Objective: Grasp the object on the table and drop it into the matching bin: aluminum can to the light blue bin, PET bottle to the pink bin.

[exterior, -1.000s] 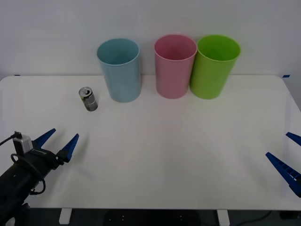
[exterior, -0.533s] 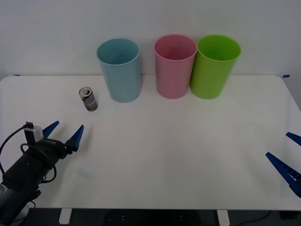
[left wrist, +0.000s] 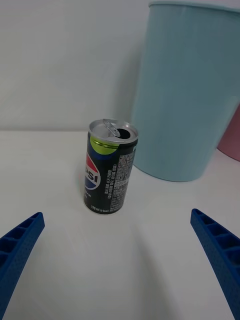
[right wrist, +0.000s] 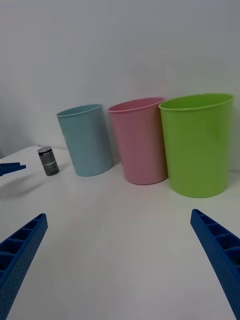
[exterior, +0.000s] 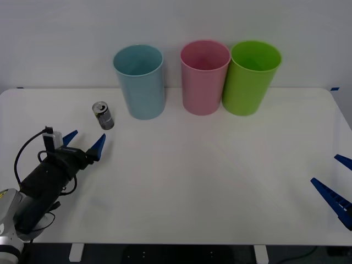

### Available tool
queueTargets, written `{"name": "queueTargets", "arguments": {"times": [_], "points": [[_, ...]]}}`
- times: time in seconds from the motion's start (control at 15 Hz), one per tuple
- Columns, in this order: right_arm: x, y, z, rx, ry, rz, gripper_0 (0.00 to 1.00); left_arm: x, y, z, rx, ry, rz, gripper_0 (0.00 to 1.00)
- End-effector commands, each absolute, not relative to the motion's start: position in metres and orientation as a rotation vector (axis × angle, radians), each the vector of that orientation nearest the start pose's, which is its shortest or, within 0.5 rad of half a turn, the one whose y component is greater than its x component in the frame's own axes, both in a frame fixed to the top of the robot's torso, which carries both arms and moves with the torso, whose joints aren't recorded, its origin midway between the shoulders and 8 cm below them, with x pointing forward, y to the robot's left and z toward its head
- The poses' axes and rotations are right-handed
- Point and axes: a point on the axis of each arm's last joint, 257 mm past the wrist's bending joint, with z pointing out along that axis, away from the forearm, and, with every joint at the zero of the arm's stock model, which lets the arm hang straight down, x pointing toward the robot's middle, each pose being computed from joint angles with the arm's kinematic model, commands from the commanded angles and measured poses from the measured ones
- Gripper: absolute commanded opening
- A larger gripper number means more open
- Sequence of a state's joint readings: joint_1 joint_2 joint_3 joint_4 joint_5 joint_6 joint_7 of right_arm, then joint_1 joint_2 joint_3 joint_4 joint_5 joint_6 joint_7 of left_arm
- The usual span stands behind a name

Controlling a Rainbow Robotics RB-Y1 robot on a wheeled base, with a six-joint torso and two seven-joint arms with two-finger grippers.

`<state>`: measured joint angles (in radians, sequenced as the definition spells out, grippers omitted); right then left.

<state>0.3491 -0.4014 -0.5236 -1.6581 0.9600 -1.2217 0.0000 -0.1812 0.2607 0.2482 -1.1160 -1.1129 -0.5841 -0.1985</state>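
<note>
While one aluminum can point(exterior: 103, 115) is stood upright on the desk point(exterior: 209, 176) just beside the light blue bin point(exterior: 139, 81), three bins are lined up: light blue, pink bin point(exterior: 204, 77), lime green bin point(exterior: 252, 77). Left gripper point(exterior: 84, 142) is held wide near the can; right gripper point(exterior: 336, 182) is parked wide too.

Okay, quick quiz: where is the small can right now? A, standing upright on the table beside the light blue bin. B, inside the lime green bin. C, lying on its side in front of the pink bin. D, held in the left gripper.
A: the aluminum can stands upright on the table next to the light blue bin, with the open left gripper short of it and not touching.
</note>
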Motion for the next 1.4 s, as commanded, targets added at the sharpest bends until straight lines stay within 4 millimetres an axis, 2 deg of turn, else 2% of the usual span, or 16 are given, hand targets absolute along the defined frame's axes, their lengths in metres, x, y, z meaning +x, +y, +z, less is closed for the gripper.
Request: {"name": "queueTargets", "arguments": {"times": [0.07,0.53,0.93,1.07,1.2,1.4], "points": [[0.342,-0.330,-0.169,-0.465,1.441,0.567,1.00,0.578,0.299,-0.274,0.135,1.646,-0.263,1.00],[0.342,-0.330,-0.169,-0.465,1.441,0.567,1.00,0.616,0.297,-0.271,0.132,1.684,-0.160,1.00],[0.342,-0.330,-0.169,-0.465,1.441,0.567,1.00,0.647,0.277,-0.271,0.151,1.726,-0.124,1.00],[0.342,-0.330,-0.169,-0.465,1.441,0.567,1.00,0.655,0.272,-0.271,0.159,1.738,-0.111,1.00],[0.342,-0.330,-0.169,-0.465,1.441,0.567,1.00,0.657,0.281,-0.273,0.139,1.752,-0.071,1.00],[0.342,-0.330,-0.169,-0.465,1.441,0.567,1.00,0.658,0.283,-0.273,0.134,1.753,-0.064,1.00]]}}
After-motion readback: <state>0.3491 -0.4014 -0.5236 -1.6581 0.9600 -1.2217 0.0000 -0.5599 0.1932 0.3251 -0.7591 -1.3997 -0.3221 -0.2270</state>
